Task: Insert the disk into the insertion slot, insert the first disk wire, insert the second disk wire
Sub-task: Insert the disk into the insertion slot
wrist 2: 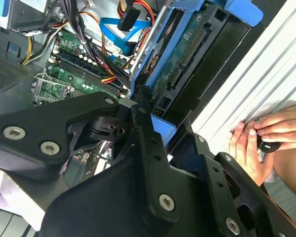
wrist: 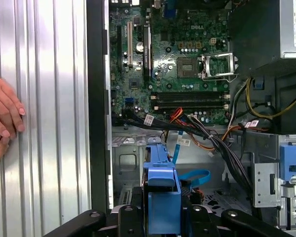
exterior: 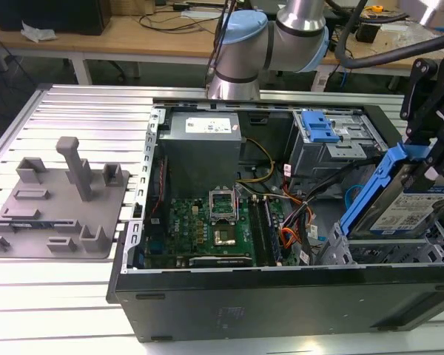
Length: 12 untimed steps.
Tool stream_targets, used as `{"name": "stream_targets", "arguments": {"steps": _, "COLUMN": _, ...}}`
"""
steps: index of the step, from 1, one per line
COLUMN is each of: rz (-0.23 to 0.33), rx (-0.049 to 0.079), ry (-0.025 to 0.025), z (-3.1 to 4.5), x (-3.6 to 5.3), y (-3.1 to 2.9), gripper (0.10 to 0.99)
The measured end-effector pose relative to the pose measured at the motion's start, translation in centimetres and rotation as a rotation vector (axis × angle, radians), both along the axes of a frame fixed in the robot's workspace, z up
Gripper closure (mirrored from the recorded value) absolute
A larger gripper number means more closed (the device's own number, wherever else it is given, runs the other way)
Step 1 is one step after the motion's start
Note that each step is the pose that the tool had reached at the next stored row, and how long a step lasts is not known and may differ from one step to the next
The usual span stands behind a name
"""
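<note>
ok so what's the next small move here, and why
Probably level the disk and ease it down toward the insertion slot. In the exterior view the claw holds the disk tilted, with one end raised well above that slot, so it does not look lined up with the bay yet.

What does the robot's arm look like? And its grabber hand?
The arm has shiny silver tubes and round joints with light blue caps. A thick black cable runs beside it. The gripper is black, built of jointed bars with silver screws.
</note>
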<state>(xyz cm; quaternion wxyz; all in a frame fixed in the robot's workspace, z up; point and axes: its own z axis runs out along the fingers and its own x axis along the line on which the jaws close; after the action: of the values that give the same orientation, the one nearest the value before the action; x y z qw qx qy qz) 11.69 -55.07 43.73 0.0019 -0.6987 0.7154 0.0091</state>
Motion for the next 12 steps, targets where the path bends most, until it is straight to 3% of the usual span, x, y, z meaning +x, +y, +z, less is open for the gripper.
{"name": "stream_targets", "arguments": {"steps": 9, "rz": 0.0, "rx": 0.0, "ry": 0.0004, "z": -2.14, "x": -0.01, "y": -0.11, "gripper": 0.71}}
{"name": "stream_targets", "arguments": {"steps": 12, "rz": 0.0, "rx": 0.0, "ry": 0.0003, "z": -2.15, "x": -0.01, "y": -0.12, "gripper": 0.471}}
